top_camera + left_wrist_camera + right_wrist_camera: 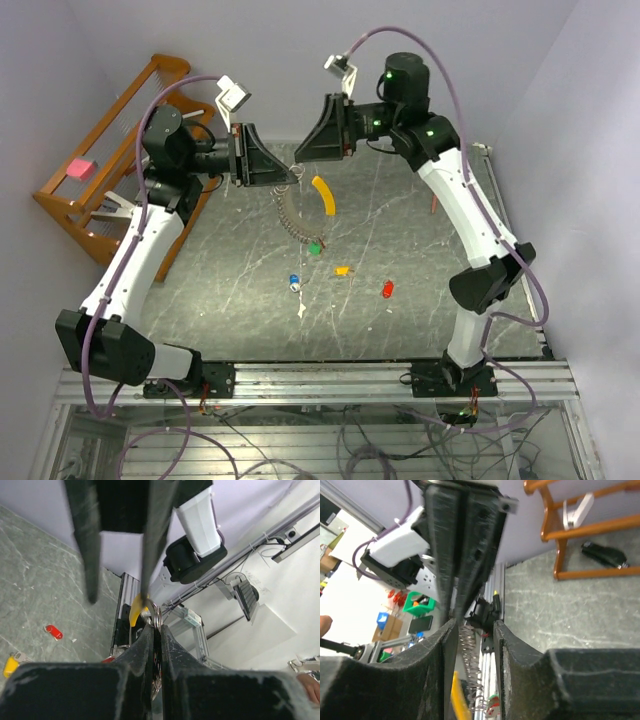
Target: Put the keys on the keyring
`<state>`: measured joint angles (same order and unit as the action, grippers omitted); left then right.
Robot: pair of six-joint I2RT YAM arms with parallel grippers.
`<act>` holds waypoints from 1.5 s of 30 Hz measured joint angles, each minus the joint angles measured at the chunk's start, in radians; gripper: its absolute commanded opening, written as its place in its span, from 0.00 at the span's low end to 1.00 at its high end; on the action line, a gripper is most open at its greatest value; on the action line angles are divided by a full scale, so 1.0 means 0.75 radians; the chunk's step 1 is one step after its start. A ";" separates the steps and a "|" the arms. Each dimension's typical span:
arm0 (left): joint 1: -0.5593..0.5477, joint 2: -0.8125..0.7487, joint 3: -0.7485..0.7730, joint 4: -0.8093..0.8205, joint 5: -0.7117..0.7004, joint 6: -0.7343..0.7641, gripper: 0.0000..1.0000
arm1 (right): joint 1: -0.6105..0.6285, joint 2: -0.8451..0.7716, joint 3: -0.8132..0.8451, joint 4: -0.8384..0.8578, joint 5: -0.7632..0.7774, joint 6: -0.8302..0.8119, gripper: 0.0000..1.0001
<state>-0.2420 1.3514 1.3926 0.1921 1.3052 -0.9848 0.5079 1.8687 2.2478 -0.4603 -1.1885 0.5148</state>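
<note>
The left pincer (284, 172) is shut tight on the small silver ring at the top of the keyring (288, 215), above the far middle of the table (230, 290). In the left wrist view the ring (156, 614) stands on edge, pinched between the two fingertips of that pincer (156, 630). The curved yellow piece (135, 611) hangs just beside it.

The right pincer (305, 152) meets the left one tip to tip over the same spot. Its jaws stand a narrow way apart and grip nothing. From its own wrist camera (472, 630) the keyring's springy silver coil (468, 647) hangs down in the gap between the fingers, with the yellow piece (460, 700) lower. One of its fingertips (145, 594) reaches the ring from above.

From above, the coil trails toward the near edge and the yellow piece (323, 193) sits to its right. Whether either touches the table I cannot tell.

The blue, yellow and red keys lie loose nearer the middle of the table. The green key (314, 248) hangs at the coil's lower end, with the blue key (295, 281), yellow key (343, 270) and red key (388, 289) beyond it toward the near edge, all well apart from both pincers.
</note>
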 measured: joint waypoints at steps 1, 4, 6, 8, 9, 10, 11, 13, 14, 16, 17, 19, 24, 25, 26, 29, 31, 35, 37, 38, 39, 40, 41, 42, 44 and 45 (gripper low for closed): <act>-0.007 -0.001 0.000 0.007 0.006 -0.005 0.07 | 0.017 0.014 -0.002 -0.050 0.005 -0.032 0.36; -0.023 -0.002 0.000 0.031 0.033 -0.024 0.07 | 0.027 0.023 -0.027 -0.152 0.018 -0.107 0.37; -0.030 -0.003 0.000 0.045 0.046 -0.032 0.07 | 0.026 0.015 -0.041 -0.185 0.019 -0.140 0.37; -0.032 -0.006 0.000 0.057 0.063 -0.036 0.07 | 0.026 0.000 -0.056 -0.207 0.020 -0.165 0.35; -0.033 -0.007 0.000 0.058 0.066 -0.037 0.07 | 0.027 -0.007 -0.062 -0.215 0.019 -0.175 0.33; -0.033 -0.009 0.000 0.061 0.070 -0.039 0.07 | 0.030 -0.014 -0.066 -0.225 0.020 -0.185 0.32; -0.033 -0.011 0.000 0.063 0.073 -0.039 0.07 | 0.033 -0.019 -0.067 -0.238 0.022 -0.197 0.32; -0.033 -0.012 0.000 0.067 0.080 -0.040 0.07 | 0.041 -0.030 -0.068 -0.261 0.025 -0.216 0.34; -0.033 -0.012 0.000 0.068 0.082 -0.041 0.07 | 0.045 -0.036 -0.070 -0.271 0.026 -0.225 0.35; -0.033 -0.012 0.000 0.068 0.086 -0.041 0.07 | 0.050 -0.049 -0.077 -0.291 0.039 -0.243 0.36; -0.033 -0.012 0.000 0.068 0.089 -0.040 0.07 | 0.051 -0.053 -0.078 -0.303 0.045 -0.252 0.37; -0.033 -0.012 0.000 0.068 0.096 -0.040 0.07 | 0.052 -0.060 -0.078 -0.321 0.053 -0.264 0.38; -0.033 -0.019 -0.024 0.072 0.121 -0.039 0.07 | 0.040 -0.098 -0.103 -0.336 0.061 -0.268 0.41; -0.033 -0.023 -0.034 0.072 0.126 -0.039 0.07 | 0.033 -0.111 -0.115 -0.340 0.060 -0.268 0.41; -0.033 -0.026 -0.045 0.072 0.129 -0.039 0.07 | 0.027 -0.123 -0.130 -0.340 0.057 -0.268 0.41; -0.032 -0.038 -0.066 0.069 0.141 -0.033 0.07 | 0.005 -0.167 -0.183 -0.335 0.039 -0.251 0.41; -0.032 -0.044 -0.073 0.067 0.143 -0.032 0.07 | -0.004 -0.188 -0.201 -0.321 0.027 -0.229 0.41; -0.031 -0.047 -0.077 0.065 0.143 -0.028 0.07 | 0.001 -0.200 -0.203 -0.280 0.015 -0.192 0.41; -0.031 -0.047 -0.077 0.063 0.141 -0.028 0.07 | 0.019 -0.199 -0.202 -0.271 0.019 -0.183 0.41; -0.031 -0.047 -0.077 0.063 0.140 -0.027 0.07 | 0.030 -0.196 -0.201 -0.271 0.022 -0.181 0.41; -0.031 -0.047 -0.077 0.062 0.140 -0.026 0.07 | 0.043 -0.189 -0.193 -0.274 0.025 -0.179 0.41; -0.031 -0.046 -0.077 0.061 0.139 -0.026 0.07 | 0.056 -0.180 -0.179 -0.274 0.026 -0.179 0.41; -0.031 -0.045 -0.077 0.060 0.139 -0.025 0.07 | 0.068 -0.166 -0.161 -0.278 0.032 -0.179 0.41; -0.031 -0.045 -0.077 0.060 0.138 -0.025 0.07 | 0.079 -0.156 -0.148 -0.280 0.037 -0.179 0.41; -0.031 -0.041 -0.077 0.060 0.134 -0.025 0.07 | 0.094 -0.144 -0.138 -0.283 0.041 -0.179 0.40; -0.031 -0.040 -0.077 0.060 0.131 -0.025 0.07 | 0.097 -0.141 -0.137 -0.283 0.043 -0.178 0.38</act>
<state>-0.2653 1.3216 1.3350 0.2367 1.4033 -1.0035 0.5804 1.7630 2.1452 -0.6724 -1.1564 0.3817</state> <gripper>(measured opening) 0.125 0.410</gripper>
